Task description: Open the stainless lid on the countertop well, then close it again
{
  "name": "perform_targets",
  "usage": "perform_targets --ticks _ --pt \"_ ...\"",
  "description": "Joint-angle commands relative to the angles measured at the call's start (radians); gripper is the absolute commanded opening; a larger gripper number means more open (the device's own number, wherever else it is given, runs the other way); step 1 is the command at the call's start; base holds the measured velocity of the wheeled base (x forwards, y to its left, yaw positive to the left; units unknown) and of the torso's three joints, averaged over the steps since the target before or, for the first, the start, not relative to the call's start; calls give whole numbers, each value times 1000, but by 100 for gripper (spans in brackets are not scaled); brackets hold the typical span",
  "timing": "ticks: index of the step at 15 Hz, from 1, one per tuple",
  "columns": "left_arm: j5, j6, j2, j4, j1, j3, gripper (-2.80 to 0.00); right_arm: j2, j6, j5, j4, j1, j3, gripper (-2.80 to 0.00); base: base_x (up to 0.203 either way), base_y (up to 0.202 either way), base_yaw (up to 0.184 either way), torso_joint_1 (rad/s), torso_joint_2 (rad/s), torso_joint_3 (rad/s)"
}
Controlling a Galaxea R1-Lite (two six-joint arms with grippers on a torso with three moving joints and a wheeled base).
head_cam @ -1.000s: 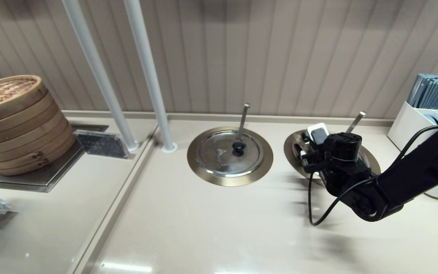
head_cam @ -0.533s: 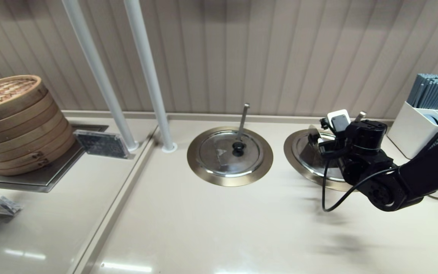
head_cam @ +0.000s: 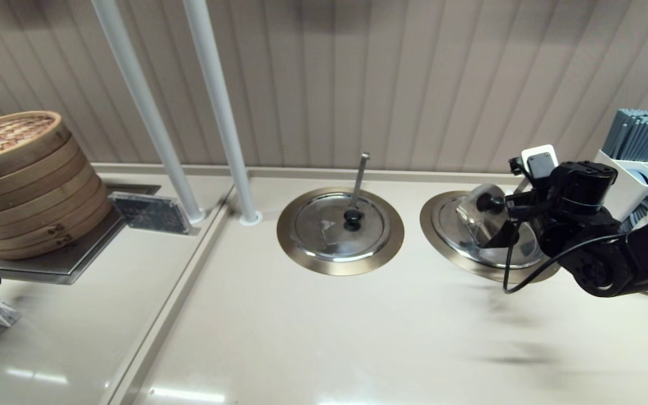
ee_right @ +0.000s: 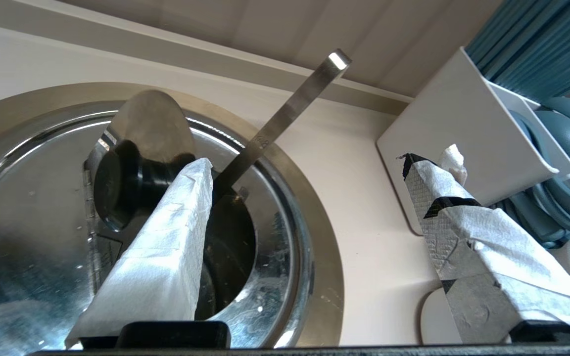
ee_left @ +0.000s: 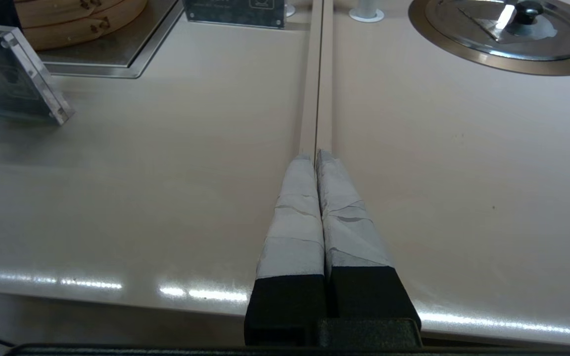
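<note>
The stainless lid (head_cam: 459, 225) covers the right countertop well, whose brass-toned rim (head_cam: 432, 222) shows around it. Its hinged flap (ee_right: 151, 123) stands raised, black knob (ee_right: 117, 183) facing sideways, so the dark inside of the well (ee_right: 230, 247) shows. The slanted utensil handle (ee_right: 285, 113) pokes out of the opening. My right gripper (head_cam: 507, 219) (ee_right: 307, 163) is open over the well's right side. One taped finger (ee_right: 166, 237) lies right beside the knob; the other finger (ee_right: 463, 222) is far off, over the counter. My left gripper (ee_left: 316, 155) is shut, empty, low at the counter's left.
The twin lid (head_cam: 340, 225) with an upright handle lies closed in the middle well. A white holder (head_cam: 611, 180) of blue utensils stands right behind my right arm. A bamboo steamer (head_cam: 20, 180), an acrylic sign (head_cam: 149, 212) and two white poles (head_cam: 220, 112) stand left.
My right gripper moved right and toward the wall, and the lid's flap swung further up. The left gripper stayed still.
</note>
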Motion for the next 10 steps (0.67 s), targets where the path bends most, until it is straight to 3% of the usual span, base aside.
perform_targets --ticks 1,10 --pt "0 -1 0 0 0 0 -280 1 -8 -2 -5 -25 -9 0 0 0 0 0 0 0" --pt "0 -1 0 0 0 0 -280 -13 2 7 -7 -31 -7 0 0 0 0 0 0 0"
